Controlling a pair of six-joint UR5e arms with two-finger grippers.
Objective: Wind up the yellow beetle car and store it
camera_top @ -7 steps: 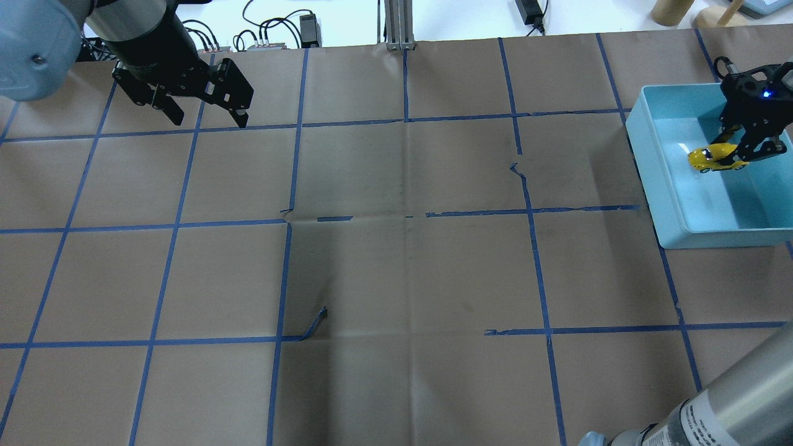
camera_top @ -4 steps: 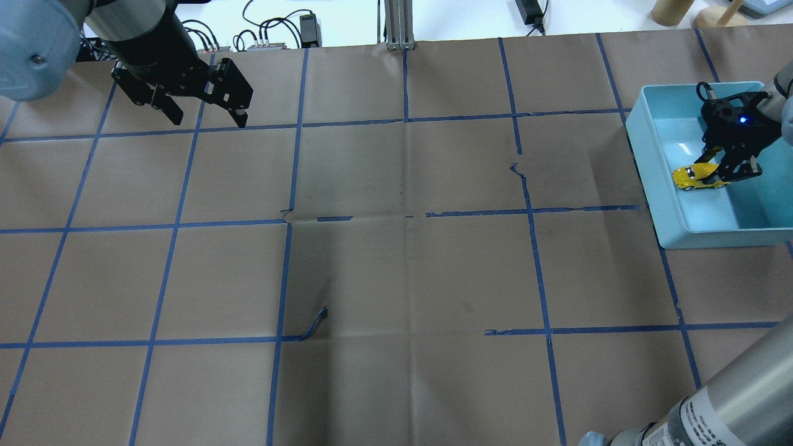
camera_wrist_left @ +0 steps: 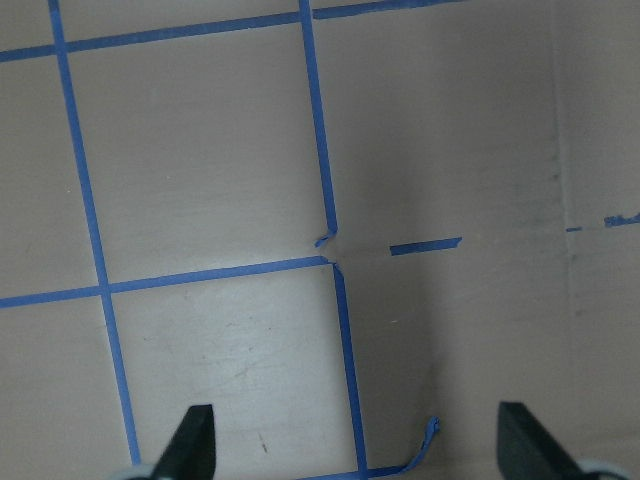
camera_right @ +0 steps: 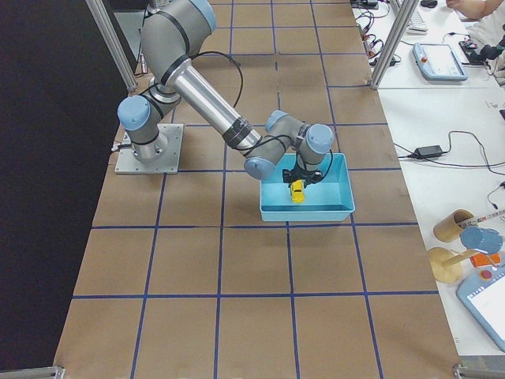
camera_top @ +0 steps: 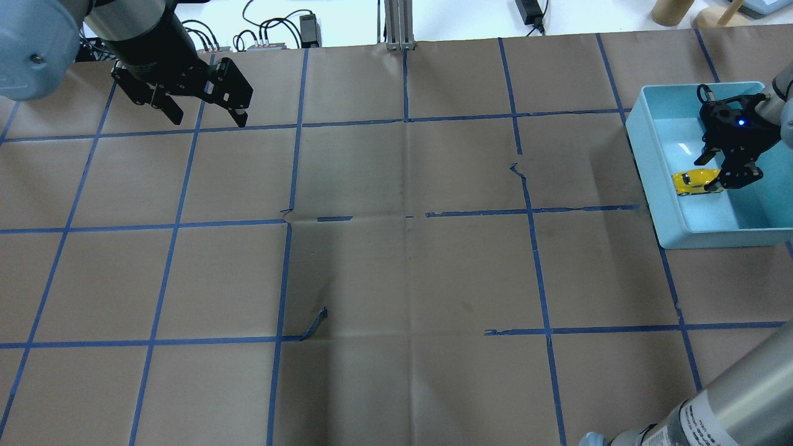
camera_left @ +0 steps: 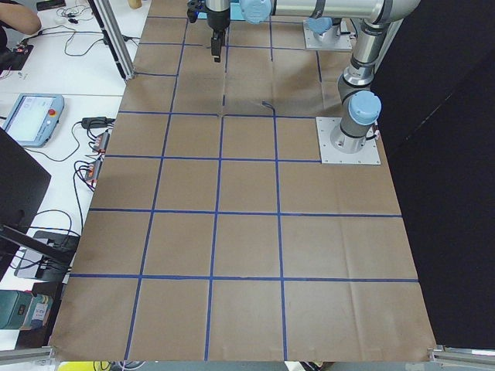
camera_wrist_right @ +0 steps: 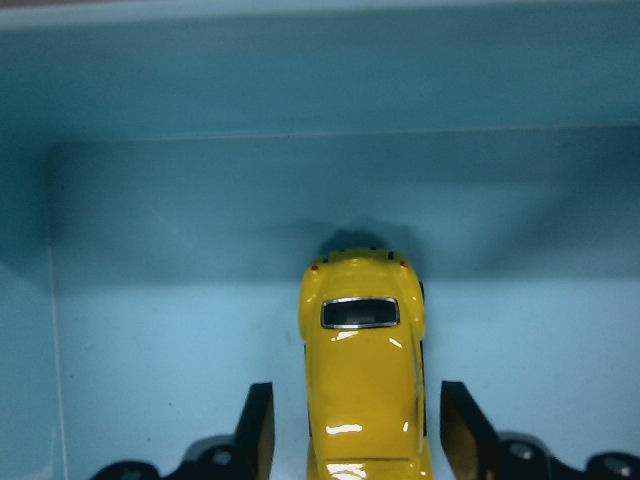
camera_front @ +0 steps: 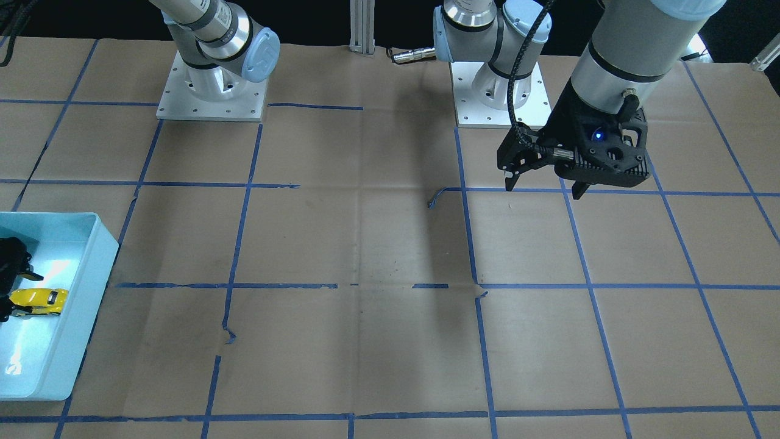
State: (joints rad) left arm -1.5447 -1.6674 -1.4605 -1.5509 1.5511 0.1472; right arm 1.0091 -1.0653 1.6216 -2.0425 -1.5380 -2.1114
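The yellow beetle car [camera_top: 697,181] stands on the floor of the light-blue bin [camera_top: 644,155], near the wall that faces the table's middle. My right gripper [camera_top: 723,179] is down inside the bin and open. In the right wrist view its fingers [camera_wrist_right: 257,432] stand on both sides of the car [camera_wrist_right: 363,370], with a gap on each side. The front view shows the car [camera_front: 39,299] in the bin [camera_front: 91,286] too. My left gripper [camera_top: 207,119] is open and empty, high over the left half of the table, also seen from its wrist [camera_wrist_left: 360,445].
Brown paper with a blue tape grid covers the table [camera_top: 403,248]. A loose tape end [camera_top: 316,323] curls up near the middle. Cables and a power supply [camera_top: 310,28] lie beyond the far edge. The arm bases [camera_front: 210,91] stand at the robot's side.
My right gripper carried the car left and toward the robot inside the bin and lowered it to the floor. Its fingers now stand apart from the car. The left arm has not moved.
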